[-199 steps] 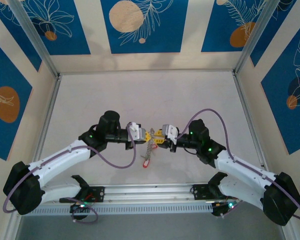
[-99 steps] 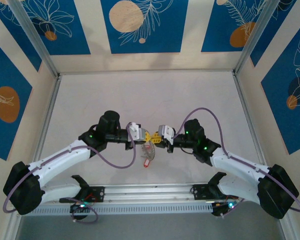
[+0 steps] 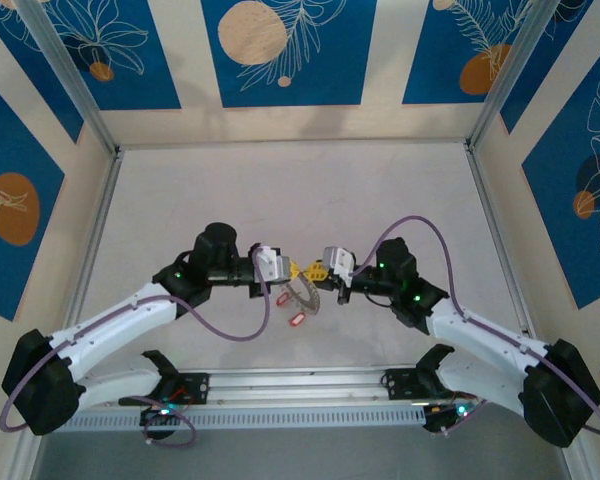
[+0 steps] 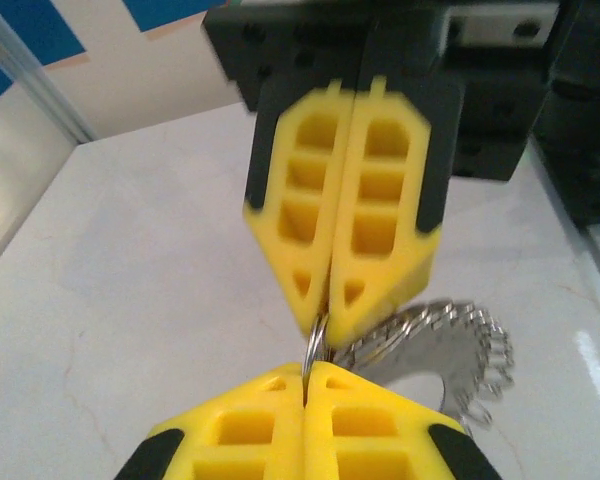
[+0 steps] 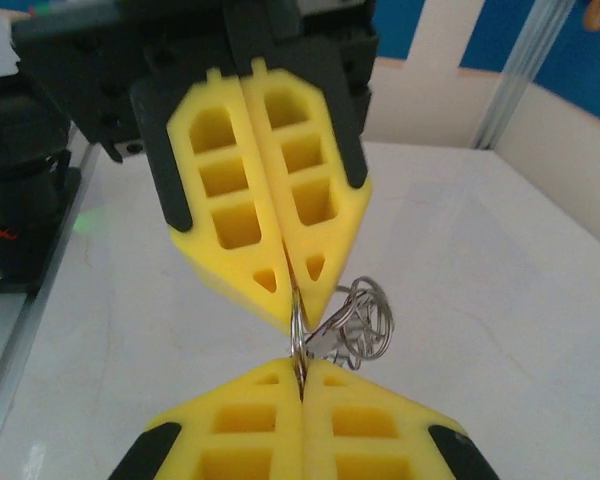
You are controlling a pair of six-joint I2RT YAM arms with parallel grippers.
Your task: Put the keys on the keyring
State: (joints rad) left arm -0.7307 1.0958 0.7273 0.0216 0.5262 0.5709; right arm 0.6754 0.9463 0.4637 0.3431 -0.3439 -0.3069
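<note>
1. Yellow fingers of my left gripper (image 3: 293,269) press together, pinching a thin wire loop (image 4: 315,348)
2. Keyring (image 3: 306,292) hangs just below our meeting tips, keys (image 3: 298,320) beneath it
3. My right gripper (image 3: 318,269) clamps that same loop

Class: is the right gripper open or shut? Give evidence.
Shut. The right gripper has its yellow fingers pressed together, pinching a thin wire loop at the tips.

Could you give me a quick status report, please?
Left hand, right hand both shut, tip to tip, on thin wire ring. Keyring just below them. Keys close by, near side. No obstacle seen.
</note>
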